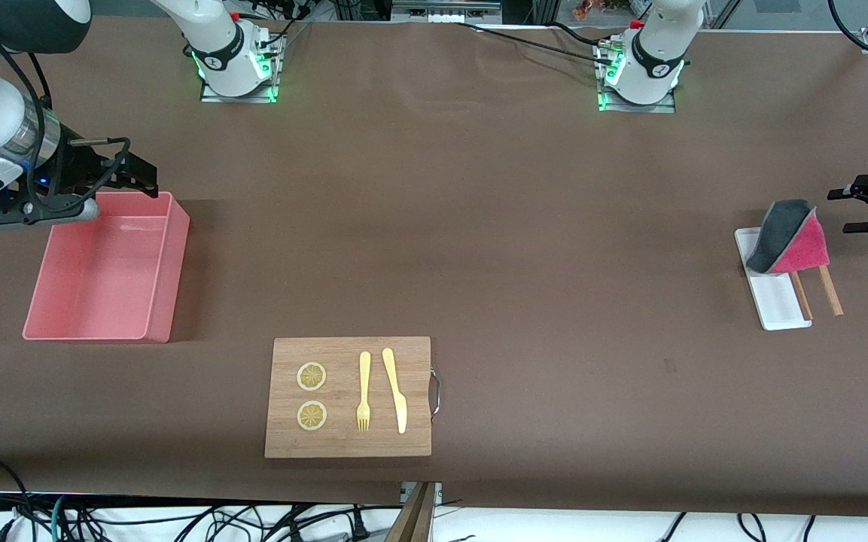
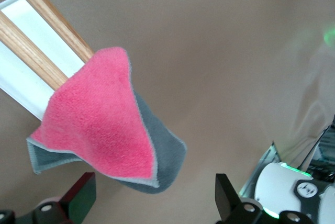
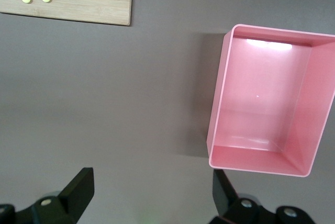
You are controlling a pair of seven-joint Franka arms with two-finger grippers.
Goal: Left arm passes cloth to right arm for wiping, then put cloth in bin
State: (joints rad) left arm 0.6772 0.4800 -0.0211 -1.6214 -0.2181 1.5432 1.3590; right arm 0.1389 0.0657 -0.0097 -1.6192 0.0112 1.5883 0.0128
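The cloth (image 1: 787, 237), magenta-pink on one face and dark grey on the other, lies folded and propped up on two wooden sticks (image 1: 829, 290) over a small white tray (image 1: 776, 301) at the left arm's end of the table. My left gripper (image 1: 842, 211) hovers open just beside the cloth, not touching it. In the left wrist view the cloth (image 2: 99, 130) fills the space ahead of the open left gripper (image 2: 154, 198). The empty pink bin (image 1: 102, 271) stands at the right arm's end. My right gripper (image 1: 149, 182) hangs open over the bin's rim, holding nothing.
A wooden cutting board (image 1: 348, 397) with two lemon slices (image 1: 312, 376), a yellow fork (image 1: 363, 391) and a yellow knife (image 1: 396, 390) lies near the front camera's edge. The right wrist view shows the bin (image 3: 220, 93) and the board's corner (image 3: 68, 4).
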